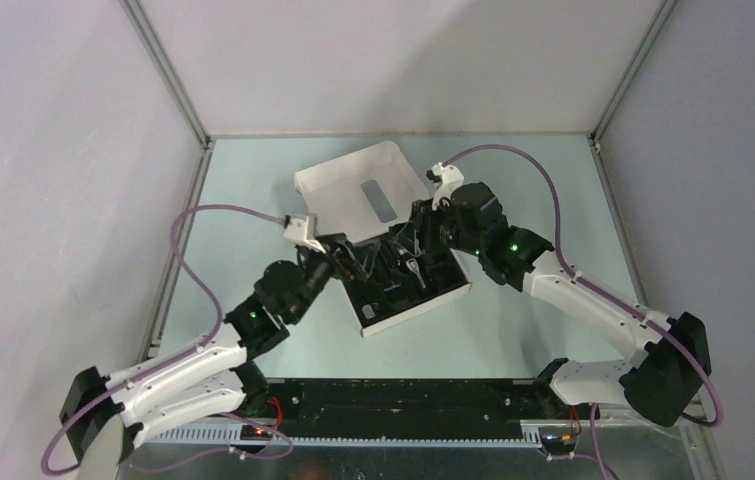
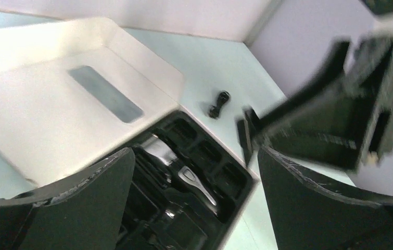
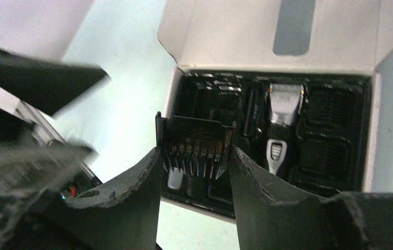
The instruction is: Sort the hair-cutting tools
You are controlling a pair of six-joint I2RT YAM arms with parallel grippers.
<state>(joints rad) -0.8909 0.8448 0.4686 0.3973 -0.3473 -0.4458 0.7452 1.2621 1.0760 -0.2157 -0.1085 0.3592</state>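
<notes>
Squarely between right gripper (image 3: 195, 152) fingers (image 3: 131, 198): clipper attachment (image 3: 195, 136)

Left gripper (image 2: 195, 155) spread wide above the open white box (image 2: 38, 120)

Its two dark fingers (image 2: 90, 200) frame the bottom corners with nothing between them. Below, a silver-and-black clipper (image 2: 186, 169) lies in a slot of the black tray (image 2: 231, 177). The lid's grey window (image 2: 105, 94) faces up. A small black cord (image 2: 218, 104) rests on the teal table (image 2: 220, 57) beyond the box. The blurred right arm (image 2: 340, 120) carries a small black attachment (image 2: 246, 134) at its tip.
</notes>
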